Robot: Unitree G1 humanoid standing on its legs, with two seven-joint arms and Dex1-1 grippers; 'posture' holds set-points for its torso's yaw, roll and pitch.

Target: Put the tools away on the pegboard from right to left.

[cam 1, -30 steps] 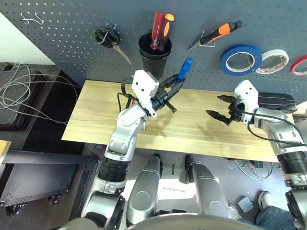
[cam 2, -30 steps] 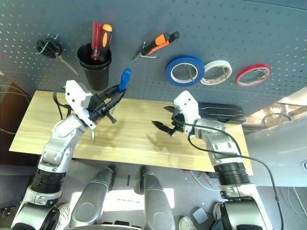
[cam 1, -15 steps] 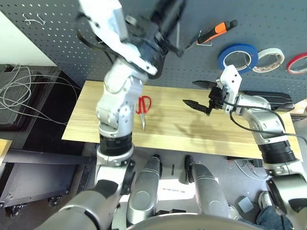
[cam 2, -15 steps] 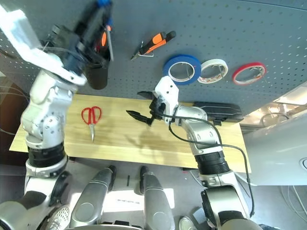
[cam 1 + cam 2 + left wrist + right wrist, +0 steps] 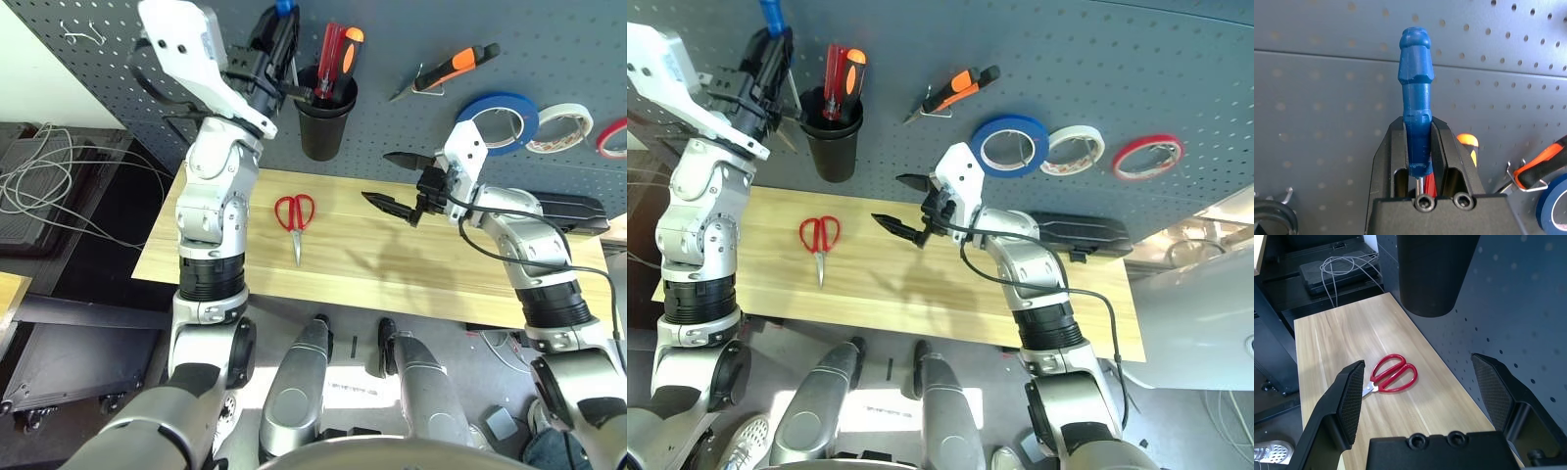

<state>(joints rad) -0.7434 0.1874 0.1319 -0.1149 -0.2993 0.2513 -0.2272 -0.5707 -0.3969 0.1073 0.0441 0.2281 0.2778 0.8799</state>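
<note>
Fingers first: your left gripper point(image 5: 1420, 161) has its two black fingers point(image 5: 1393, 161) clamped on the blue-handled screwdriver point(image 5: 1415, 98), with the handle sticking out past the tips and the metal shaft running back between them. Your right gripper point(image 5: 397, 181) has its fingers point(image 5: 1352, 396) spread wide apart with nothing between them.

Nearest to you on the wooden surface point(image 5: 411, 264) lie the red-handled scissors point(image 5: 295, 215), flat, handles toward the pegboard and blades pointing back at you. They sit toward the left half of the surface, below the black cup. Your right gripper hangs above the middle of the surface, pointing left toward the scissors but well apart from them. A flat black case point(image 5: 558, 206) lies at the far right edge of the surface, behind your right forearm.

Farther back, the pegboard point(image 5: 411, 29) stands behind the surface. Your left gripper is raised high against it, holding the screwdriver just beside the black cup point(image 5: 326, 117), on the cup's left, handle uppermost. The cup holds a red-handled and an orange-handled tool point(image 5: 338, 54). To its right the orange-and-black pliers point(image 5: 446, 69) hang on a hook, then the blue tape roll point(image 5: 500, 122), the white tape roll point(image 5: 558, 125) and the red tape roll point(image 5: 612, 137).
</note>
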